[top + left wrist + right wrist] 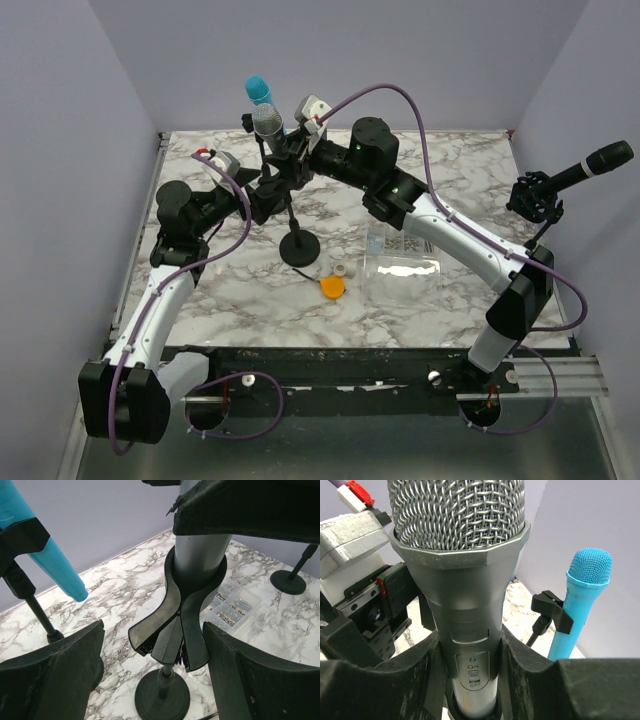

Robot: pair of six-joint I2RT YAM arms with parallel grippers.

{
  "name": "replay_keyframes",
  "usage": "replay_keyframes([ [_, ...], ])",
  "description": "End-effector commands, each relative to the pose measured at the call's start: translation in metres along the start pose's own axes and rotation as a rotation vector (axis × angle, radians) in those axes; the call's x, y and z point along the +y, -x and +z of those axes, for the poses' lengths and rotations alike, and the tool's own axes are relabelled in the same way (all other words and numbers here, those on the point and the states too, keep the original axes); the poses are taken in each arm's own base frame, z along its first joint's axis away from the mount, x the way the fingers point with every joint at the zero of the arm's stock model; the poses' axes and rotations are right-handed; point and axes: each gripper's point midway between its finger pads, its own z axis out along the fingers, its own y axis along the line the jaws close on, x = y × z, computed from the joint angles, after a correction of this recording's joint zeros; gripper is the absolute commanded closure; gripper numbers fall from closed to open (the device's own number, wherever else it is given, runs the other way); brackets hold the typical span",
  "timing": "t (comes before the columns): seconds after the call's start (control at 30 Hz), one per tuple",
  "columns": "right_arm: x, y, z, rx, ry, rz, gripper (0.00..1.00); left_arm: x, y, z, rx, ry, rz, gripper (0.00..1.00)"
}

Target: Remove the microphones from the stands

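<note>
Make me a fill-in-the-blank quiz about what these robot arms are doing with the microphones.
1. The microphone clamped by the right pincer is ____ in colour.
2. The left pincer sits either side of the clip with its jaws ____.
3. The second microphone, behind the first, is ____.
4. The small disc on the table is ____.

Missing words: silver; open; blue; orange.
</note>
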Motion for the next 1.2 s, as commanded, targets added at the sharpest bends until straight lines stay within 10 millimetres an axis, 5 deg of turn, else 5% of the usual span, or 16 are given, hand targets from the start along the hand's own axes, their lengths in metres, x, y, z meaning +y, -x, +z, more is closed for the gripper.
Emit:
replay_keyframes([
  [0.0, -0.005, 0.042, -0.008, -0.101, -0.028, -0.034, 0.99, -0.007, -0.006, 0.002, 0.010, -0.063, 0.012, 0.26],
  [0.27, -0.004, 0.042, -0.006, -0.101, -0.025, -0.033, 0.99, -0.009, -0.012, 0.003, 0.048, -0.086, -0.008, 0.19],
  [0.43, -0.004, 0.043, -0.006, -0.104, -0.022, -0.031, 0.99, -0.010, -0.013, 0.004, 0.049, -0.092, -0.008, 0.24],
  [0.57, -0.004, 0.043, -0.005, -0.105, -0.018, -0.028, 0.99, -0.010, -0.017, 0.008, 0.076, -0.112, -0.020, 0.52],
  [0.63, -0.003, 0.043, -0.005, -0.107, -0.016, -0.026, 0.99, -0.008, -0.019, 0.010, 0.096, -0.116, -0.029, 0.89],
  [0.67, -0.003, 0.044, -0.005, -0.110, -0.014, -0.025, 0.99, -0.006, -0.021, 0.010, 0.105, -0.108, -0.036, 1.00],
  [0.83, -0.004, 0.051, -0.005, -0.127, -0.018, -0.031, 0.99, -0.004, -0.023, 0.010, 0.118, -0.095, -0.043, 1.00],
  [1.03, -0.015, 0.087, -0.019, -0.223, -0.087, -0.010, 0.99, -0.003, -0.022, 0.009, 0.116, -0.089, -0.041, 1.00],
  [1.07, -0.024, 0.115, -0.039, -0.320, -0.167, 0.011, 0.99, -0.002, -0.023, 0.010, 0.117, -0.083, -0.043, 1.00],
  [1.17, -0.046, 0.149, -0.084, -0.494, -0.349, 0.066, 0.99, -0.001, -0.022, 0.011, 0.117, -0.074, -0.050, 1.00],
])
